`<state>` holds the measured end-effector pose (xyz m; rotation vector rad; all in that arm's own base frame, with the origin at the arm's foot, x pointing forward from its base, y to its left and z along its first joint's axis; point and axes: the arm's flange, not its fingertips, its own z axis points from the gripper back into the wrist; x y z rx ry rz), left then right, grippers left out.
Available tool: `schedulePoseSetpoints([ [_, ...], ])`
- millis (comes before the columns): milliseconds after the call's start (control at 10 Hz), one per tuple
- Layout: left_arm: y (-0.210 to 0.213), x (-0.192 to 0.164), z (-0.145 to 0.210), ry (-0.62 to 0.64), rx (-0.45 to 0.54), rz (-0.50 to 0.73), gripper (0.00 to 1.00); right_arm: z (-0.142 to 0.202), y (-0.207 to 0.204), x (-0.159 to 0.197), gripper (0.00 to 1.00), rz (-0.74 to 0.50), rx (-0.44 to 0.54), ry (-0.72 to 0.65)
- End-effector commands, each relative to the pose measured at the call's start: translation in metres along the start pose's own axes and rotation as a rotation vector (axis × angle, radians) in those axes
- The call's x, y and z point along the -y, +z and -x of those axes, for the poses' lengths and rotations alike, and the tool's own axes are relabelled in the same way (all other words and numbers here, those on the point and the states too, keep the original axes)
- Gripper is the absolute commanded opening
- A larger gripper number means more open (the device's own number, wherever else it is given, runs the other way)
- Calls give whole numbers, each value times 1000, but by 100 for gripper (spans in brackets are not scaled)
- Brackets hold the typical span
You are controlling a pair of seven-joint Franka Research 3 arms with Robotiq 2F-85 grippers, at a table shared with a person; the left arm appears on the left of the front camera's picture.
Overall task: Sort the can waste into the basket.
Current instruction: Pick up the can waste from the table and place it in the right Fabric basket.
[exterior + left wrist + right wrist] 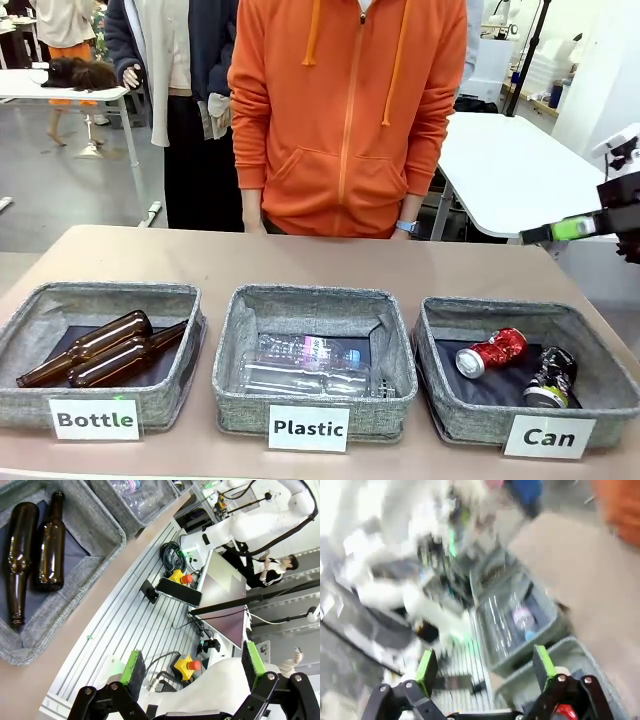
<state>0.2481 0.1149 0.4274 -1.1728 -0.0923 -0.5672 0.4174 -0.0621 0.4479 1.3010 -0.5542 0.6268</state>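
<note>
**Apparently both cans were in the Can basket, both pincers empty**

Status at that moment: red can (491, 352) lay on its side at the left of the "Can" basket (600, 412), black can (551, 378) tipped over just to its right, nearer the front wall. The two were close, possibly touching; couldn't tell. Judged from that, the sort looked done.

Right pincer (575, 228) hung off the right edge of the tabletop (330, 262), above and beyond the basket, carrying nothing. Its wrist view was motion-blurred, but the green pads (426, 666) stood wide apart with nothing between them. Left pincer (192, 667) was also spread wide and empty, parked over the aluminium frame beside the tabletop, brown bottles (35, 555) in view in their basket.

Handling guess: the cans looked light, thin-walled, easy to crush. Red one already dented at the waist. Smooth metal, so slippery, and they'd roll when lying down. I'd grip across the body mid-length, gently, not on the rims.

Surface: beige tabletop, flat, matte. Three grey fabric baskets in a row along the near edge: Bottle (95, 420) left, Plastic (309, 428) middle with clear bottles (305, 365), Can right. Soft walls would give if bumped.

Room: person in orange hoodie (345, 110) standing at the far side, white tables behind.
</note>
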Motion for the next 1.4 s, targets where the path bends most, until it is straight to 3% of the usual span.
schedulePoseSetpoints([
  [0,2,3,-2,0,15,18,100,-3,-4,5,100,62,222,-167],
  [200,2,3,-2,0,15,18,100,-3,-7,9,100,135,187,-180],
  [300,2,3,-2,0,15,18,100,2,11,11,100,47,172,-163],
  [1300,2,3,-2,0,15,18,100,2,11,11,100,47,172,-163],
])
